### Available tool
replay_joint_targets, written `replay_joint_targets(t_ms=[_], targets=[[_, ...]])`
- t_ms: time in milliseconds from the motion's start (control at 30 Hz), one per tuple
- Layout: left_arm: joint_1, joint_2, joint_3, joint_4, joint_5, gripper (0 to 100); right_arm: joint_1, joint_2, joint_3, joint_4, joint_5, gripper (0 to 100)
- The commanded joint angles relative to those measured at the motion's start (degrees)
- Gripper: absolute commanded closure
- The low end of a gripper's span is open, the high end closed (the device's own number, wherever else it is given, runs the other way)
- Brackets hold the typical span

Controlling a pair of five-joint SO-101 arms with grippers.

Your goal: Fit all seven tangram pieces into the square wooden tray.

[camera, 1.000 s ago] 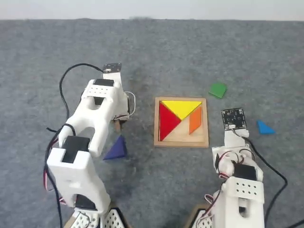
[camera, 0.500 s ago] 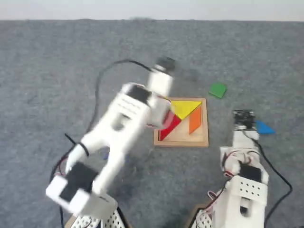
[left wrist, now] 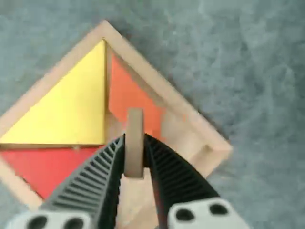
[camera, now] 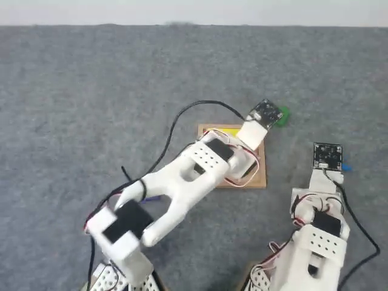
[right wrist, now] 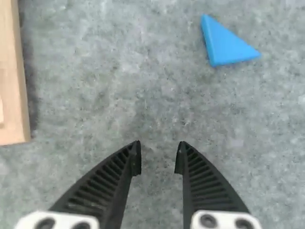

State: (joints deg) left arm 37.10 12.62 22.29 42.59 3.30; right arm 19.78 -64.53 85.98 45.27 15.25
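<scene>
Left pincer point(left wrist: 135, 139) is clenched on a tan piece point(left wrist: 135, 121), held edge-on over the tray's point(left wrist: 190, 112) bare corner. Three pieces lie inside: yellow point(left wrist: 66, 105), red point(left wrist: 43, 167), orange point(left wrist: 131, 93). Right pincer point(right wrist: 157, 155), released, hangs over open table point(right wrist: 143, 95) between the tray edge and one blue triangle point(right wrist: 224, 43).

Left gripper point(left wrist: 135, 143) over the tray point(left wrist: 162, 83), piece point(left wrist: 135, 121) between its jaws; loose triangle point(right wrist: 224, 43) ahead of right gripper point(right wrist: 158, 147).

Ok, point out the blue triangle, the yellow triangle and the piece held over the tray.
blue triangle point(right wrist: 224, 43): right wrist view, middle of its top face.
yellow triangle point(left wrist: 66, 107): left wrist view, middle of its face.
held piece point(left wrist: 134, 131): left wrist view, its narrow edge.
</scene>
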Motion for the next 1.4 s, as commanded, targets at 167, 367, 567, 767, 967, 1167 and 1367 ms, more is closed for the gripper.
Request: replay_joint_targets(t_ms=[167,367,567,767,967,1167,1367], targets=[[-5.3,7.1,-9.6,2.5,-2.5,91,-0.8,-1.3,-0.4,-1.3,1.1,86.2],[-5.8,5.0,-9.4,4.0,-4.6,91,-0.8,-1.3,-0.4,-1.3,1.1,86.2],[-5.7,1.2,-9.4,6.8,-5.5,91,-0.8,-1.3,-0.3,-1.3,1.9,86.2],[-7.6,-0.4,-9.3,7.2,-5.5,91,-0.9,-1.3,-0.3,-1.3,2.2,86.2],[-9.8,0.1,-8.6,5.7,-7.7,91,-0.9,-1.3,-0.3,-1.3,2.2,86.2],[-9.8,-0.5,-6.6,3.8,-8.0,91,-0.9,-1.3,-0.2,-1.3,2.2,86.2],[-9.0,0.1,-5.5,3.4,-8.0,91,-0.9,-1.3,-0.2,-1.3,2.2,86.2]])
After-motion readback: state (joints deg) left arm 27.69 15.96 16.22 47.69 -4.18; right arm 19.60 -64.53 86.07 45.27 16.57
